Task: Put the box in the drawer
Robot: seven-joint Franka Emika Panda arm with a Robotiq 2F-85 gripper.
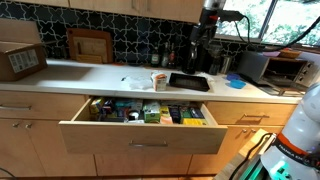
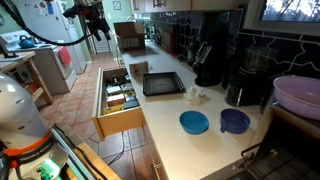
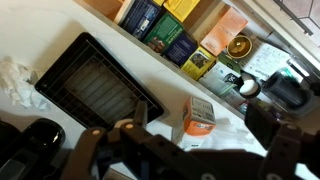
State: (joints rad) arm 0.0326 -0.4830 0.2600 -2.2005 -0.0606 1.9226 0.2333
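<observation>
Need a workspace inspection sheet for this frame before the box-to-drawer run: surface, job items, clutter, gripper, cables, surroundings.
Surface: white countertop over wooden cabinets.
Job's things: small orange box upright on the counter, beside the black tray; drawer pulled open and already packed with tea boxes.
Clutter: crumpled white paper, blue bowl, cardboard box.
Gripper: gripper above the counter, appears open, holding nothing.
Cables: loose cables by the robot base.
Surroundings: coffee maker, toaster oven.
</observation>
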